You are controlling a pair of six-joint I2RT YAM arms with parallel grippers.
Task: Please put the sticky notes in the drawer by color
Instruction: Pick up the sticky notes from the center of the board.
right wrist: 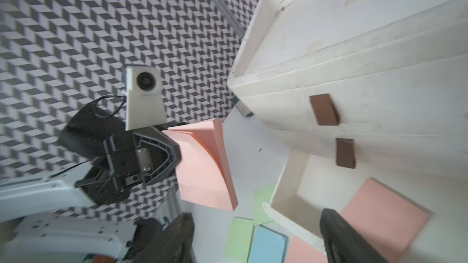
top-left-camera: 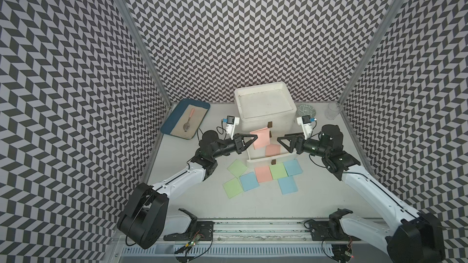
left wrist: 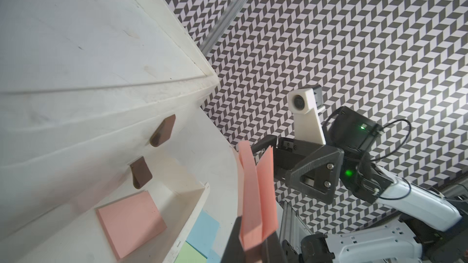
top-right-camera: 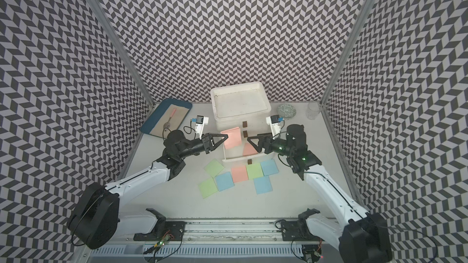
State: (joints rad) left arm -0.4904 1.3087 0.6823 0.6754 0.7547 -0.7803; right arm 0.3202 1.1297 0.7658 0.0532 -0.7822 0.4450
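With my left jaws clamped on a pink sticky note (top-left-camera: 260,138) and my right jaws apart, I should centre it over the open drawer (top-left-camera: 258,164), above the pink note inside (top-left-camera: 273,150), before releasing.

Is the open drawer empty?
No, a pink note lies flat inside the drawer.

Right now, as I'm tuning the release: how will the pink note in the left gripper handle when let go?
Probably floppy: the pink sticky note pinched in the left gripper curls, its leaves splaying apart. It looks thin, so likely light: it may flutter or land askew rather than drop flat into the drawer.
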